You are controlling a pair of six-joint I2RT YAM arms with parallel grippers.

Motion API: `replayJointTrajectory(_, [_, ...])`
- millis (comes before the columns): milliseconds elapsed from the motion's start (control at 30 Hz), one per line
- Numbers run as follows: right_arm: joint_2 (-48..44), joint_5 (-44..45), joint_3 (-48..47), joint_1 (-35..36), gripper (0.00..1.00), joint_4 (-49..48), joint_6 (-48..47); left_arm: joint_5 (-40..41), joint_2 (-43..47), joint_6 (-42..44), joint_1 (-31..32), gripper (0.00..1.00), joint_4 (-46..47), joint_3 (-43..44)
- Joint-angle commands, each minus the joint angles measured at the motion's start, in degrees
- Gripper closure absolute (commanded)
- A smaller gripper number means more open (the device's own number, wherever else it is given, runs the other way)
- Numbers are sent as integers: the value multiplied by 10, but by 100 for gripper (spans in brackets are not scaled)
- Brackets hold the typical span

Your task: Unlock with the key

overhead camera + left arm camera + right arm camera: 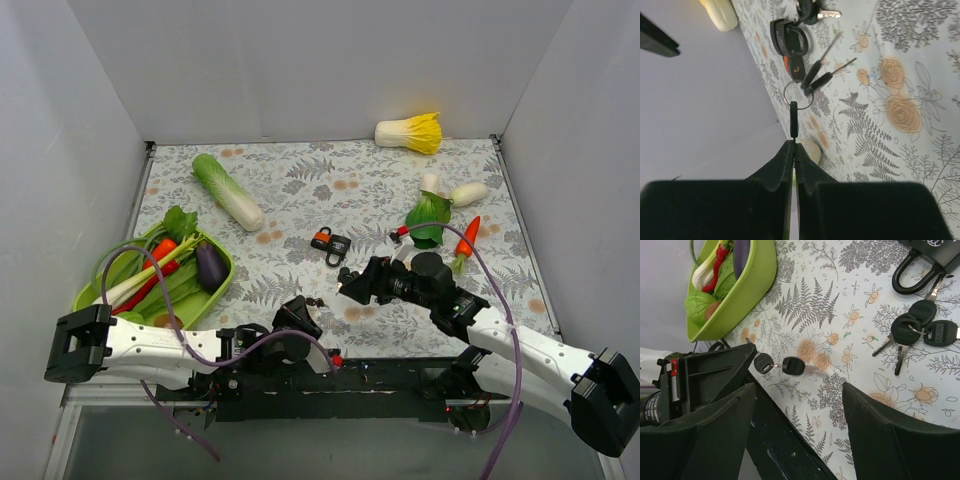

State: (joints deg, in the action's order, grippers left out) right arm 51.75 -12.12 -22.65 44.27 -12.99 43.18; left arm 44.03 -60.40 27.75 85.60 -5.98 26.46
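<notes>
While the left pincer (794,146) is pinched shut on the blade of a key (794,119), its ring (798,95) and two spare keys (823,64) extend ahead over the desk (290,190); lying or dangling, cannot tell. Padlock (788,39) sits near the desk's middle, just beyond those keys toward the far edge, apart from the held key. Held key's long axis runs in line with the fingers, roughly at the lock; keyhole side not visible. Right pincer (801,410) gapes wide, empty, beside the left one and nearer the padlock. Judgement: right arm holds nothing, left arm brings the key in
</notes>
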Motion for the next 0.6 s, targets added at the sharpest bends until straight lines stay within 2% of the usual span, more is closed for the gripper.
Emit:
replayJointTrajectory(0, [-26, 32, -21, -1, 23, 24, -27, -65, 2, -6, 8, 100, 5, -7])
replayJointTrajectory(33, [-36, 48, -25, -1, 22, 33, -31, -66, -13, -15, 40, 100, -34, -5])
replayJointTrajectory(67, [-39, 55, -26, -1, 23, 43, -34, -62, -16, -2, 42, 100, -30, -8])
replayJointTrajectory(100, [-44, 60, -27, -1, 22, 55, -41, -53, -16, 21, 32, 100, -6, -27])
replayJointTrajectory(133, [-52, 67, -31, -1, 22, 61, -42, -52, -7, 68, -10, 100, 77, -32])
replayJointTrajectory(233, [-68, 73, -28, -1, 23, 70, -42, -89, 5, 30, -20, 100, 37, -4])
replayJointTrajectory(300, [-72, 72, -25, -1, 22, 69, -40, -77, -1, 38, -19, 100, 48, -4])
replayJointTrajectory(400, [-71, 50, -25, -1, 23, 59, -35, -79, 13, 53, -19, 100, 108, -1])
replayJointTrajectory(567, [-67, -37, -25, -1, 23, -9, -30, -109, 39, 70, -19, 100, 207, 4])
